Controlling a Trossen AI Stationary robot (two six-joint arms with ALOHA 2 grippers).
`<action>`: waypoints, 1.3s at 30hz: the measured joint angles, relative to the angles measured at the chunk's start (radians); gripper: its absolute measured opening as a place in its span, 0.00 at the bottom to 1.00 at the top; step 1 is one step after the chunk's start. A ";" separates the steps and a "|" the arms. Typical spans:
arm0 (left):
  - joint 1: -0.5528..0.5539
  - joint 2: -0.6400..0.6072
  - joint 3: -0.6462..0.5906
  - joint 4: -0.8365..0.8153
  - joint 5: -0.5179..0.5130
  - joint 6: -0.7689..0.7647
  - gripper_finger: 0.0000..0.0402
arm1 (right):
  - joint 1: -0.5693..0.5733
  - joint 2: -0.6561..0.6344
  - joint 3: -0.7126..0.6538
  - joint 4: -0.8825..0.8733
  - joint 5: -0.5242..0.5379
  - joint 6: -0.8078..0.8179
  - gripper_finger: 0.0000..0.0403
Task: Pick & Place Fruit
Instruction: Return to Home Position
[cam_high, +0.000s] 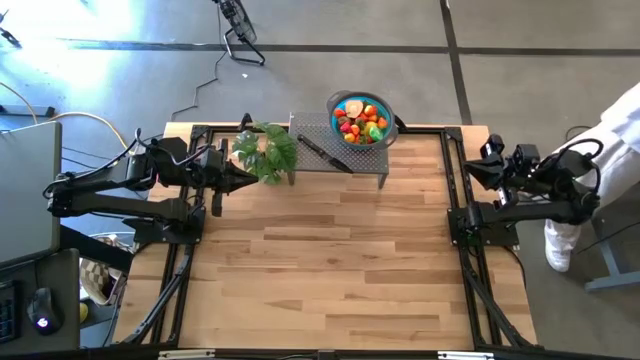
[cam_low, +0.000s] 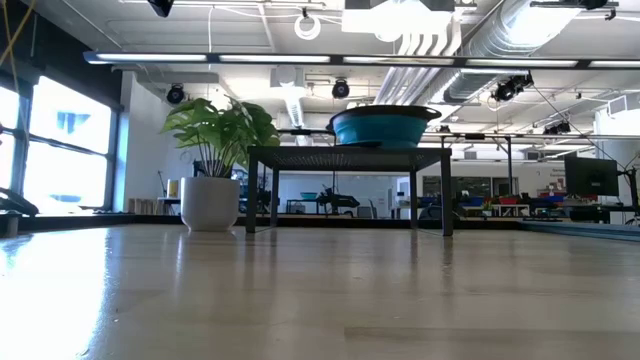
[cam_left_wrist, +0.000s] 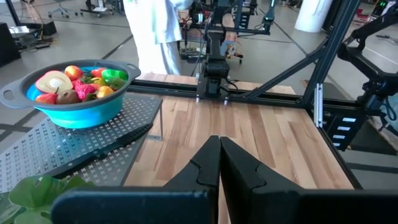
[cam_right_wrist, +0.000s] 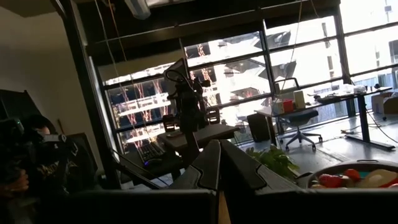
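The fruit (cam_high: 361, 121) lies piled in a blue bowl (cam_high: 342, 100); I see red, orange, green and yellow pieces (cam_left_wrist: 79, 84). The bowl stands by its base on a perforated metal stand (cam_high: 345, 155) at the table's far edge. My left gripper (cam_left_wrist: 219, 142) is shut and empty. It hovers at the table's far left, beside the plant, pointing toward the right edge. My right gripper (cam_right_wrist: 219, 146) is shut and empty too. It is drawn back above the table's right edge (cam_high: 478, 168), tipped slightly upward. The low view shows neither gripper.
A leafy plant (cam_high: 268, 152) in a white pot (cam_low: 210, 203) stands left of the stand. A black-handled knife (cam_high: 322, 152) lies on the stand. A person in white (cam_high: 610, 130) stands beyond the right edge. Bare wooden tabletop (cam_high: 330, 260) spreads toward the near edge.
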 joint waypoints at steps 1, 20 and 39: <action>0.000 0.000 0.000 0.000 0.000 0.000 0.01 | 0.000 -0.007 0.000 -0.004 0.000 -0.001 0.01; 0.000 0.000 0.000 -0.001 0.000 -0.004 0.01 | 0.000 -0.118 0.000 -0.089 -0.005 -0.014 0.01; 0.000 0.000 0.000 0.000 -0.001 -0.004 0.01 | 0.000 -0.119 -0.104 -0.009 -0.003 -0.016 0.01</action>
